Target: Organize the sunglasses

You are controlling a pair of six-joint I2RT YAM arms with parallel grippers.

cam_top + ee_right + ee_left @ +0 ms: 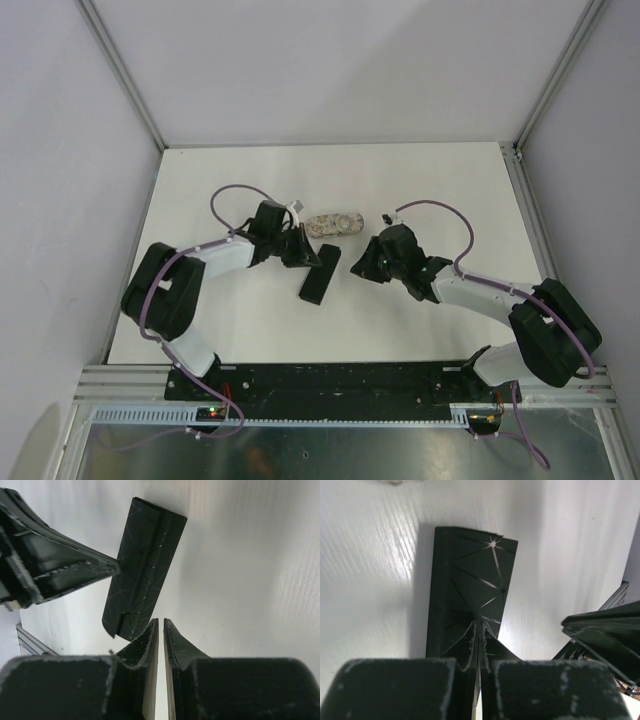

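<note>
I see no sunglasses out on the table (pixel 450 200); likely they're cased and the task is nearly done. Left claw (pixel 479 647) is pressed together at the black case (pixel 322 275); right claw (pixel 160 630) is pressed together, holding nothing.

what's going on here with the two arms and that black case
Both arms meet at the black oblong case lying between them. The left gripper is shut with its tips at the case's edge; whether it pinches the case is unclear. The right gripper, fingers nearly together and holding nothing, sits just beside one end of the case. A beige patterned case lies just behind. No sunglasses show in any view.
</note>
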